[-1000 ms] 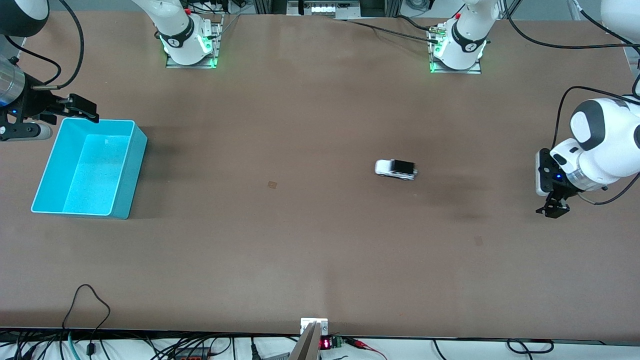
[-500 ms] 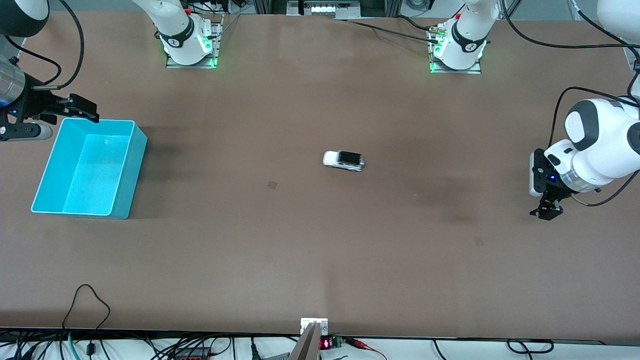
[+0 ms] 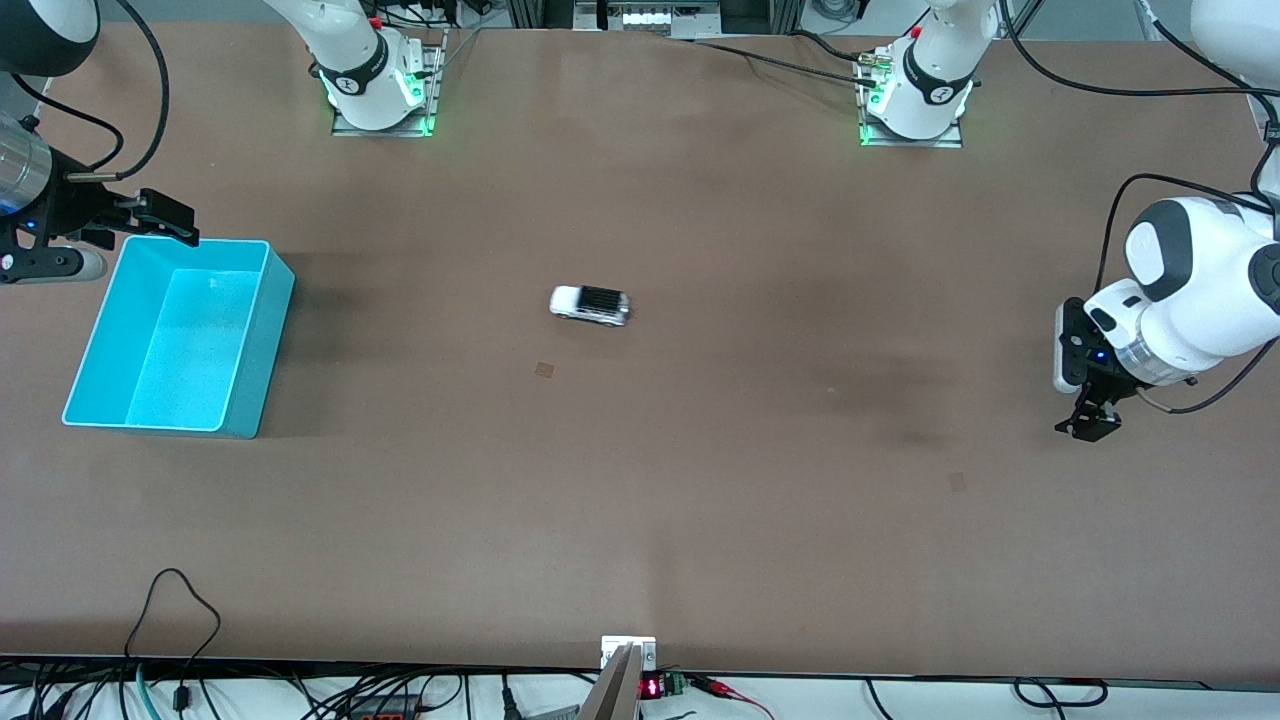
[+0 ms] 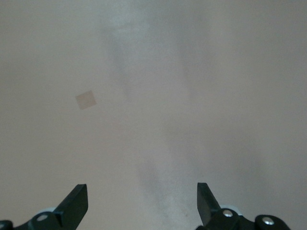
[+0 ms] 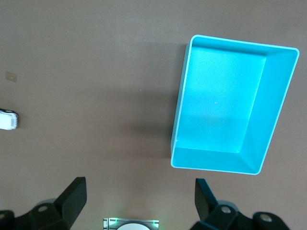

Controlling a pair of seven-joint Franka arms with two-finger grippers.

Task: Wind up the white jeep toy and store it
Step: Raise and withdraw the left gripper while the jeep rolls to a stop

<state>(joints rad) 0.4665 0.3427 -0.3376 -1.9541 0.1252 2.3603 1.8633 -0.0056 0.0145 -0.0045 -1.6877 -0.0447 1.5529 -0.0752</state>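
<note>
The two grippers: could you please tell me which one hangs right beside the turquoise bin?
The right gripper does, at the bin's corner farthest from the front camera. The left gripper hangs over bare table at the left arm's end.

My two arms (image 3: 1190,300) are glossy white with dark grey joints, black cables, black grippers (image 3: 1090,420) and green-lit bases (image 3: 912,110).

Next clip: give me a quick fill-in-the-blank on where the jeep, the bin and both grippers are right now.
1. The white jeep toy stands on the ____, held by neither gripper.
2. The turquoise bin holds ____.
3. The right gripper hangs open by the ____.
4. The left gripper is open over bare table at the ____ arm's end.

Missing words: table; nothing; bin; left
</note>
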